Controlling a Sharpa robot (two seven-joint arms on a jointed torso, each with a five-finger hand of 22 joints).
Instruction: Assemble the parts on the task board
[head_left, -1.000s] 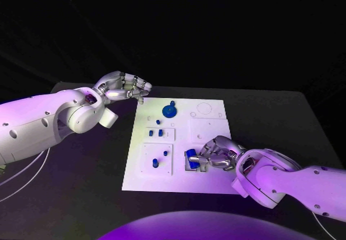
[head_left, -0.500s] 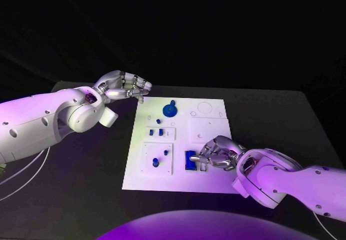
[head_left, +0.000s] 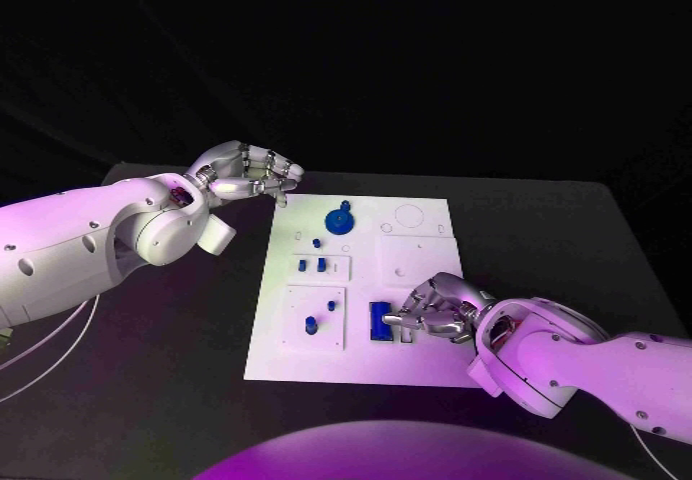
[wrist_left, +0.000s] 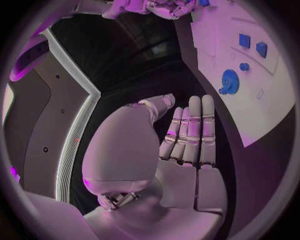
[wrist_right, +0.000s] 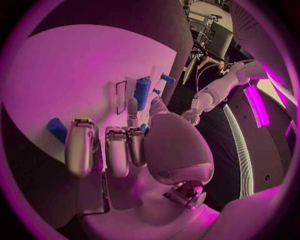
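My left hand (head_left: 245, 172) hovers at ten o'clock with its fingers curled in on nothing, while my right hand (head_left: 436, 310) sits low at five o'clock, fingers bent down and thumb tucked in, and I can't tell whether it grips anything.

Black table (head_left: 562, 230) under purple light, dark backdrop behind.

The white task board (head_left: 418, 255) lies flat in the middle of the black tabletop (head_left: 562, 240), a tall rectangle with shallow recesses. A round blue disc (head_left: 339, 219) sits near its far edge. Two small blue blocks (head_left: 312, 266) stand side by side in a recess at mid-board. Nearer, an oblong blue piece (head_left: 310, 324) lies in a front recess and blue pegs stand on the left plate.
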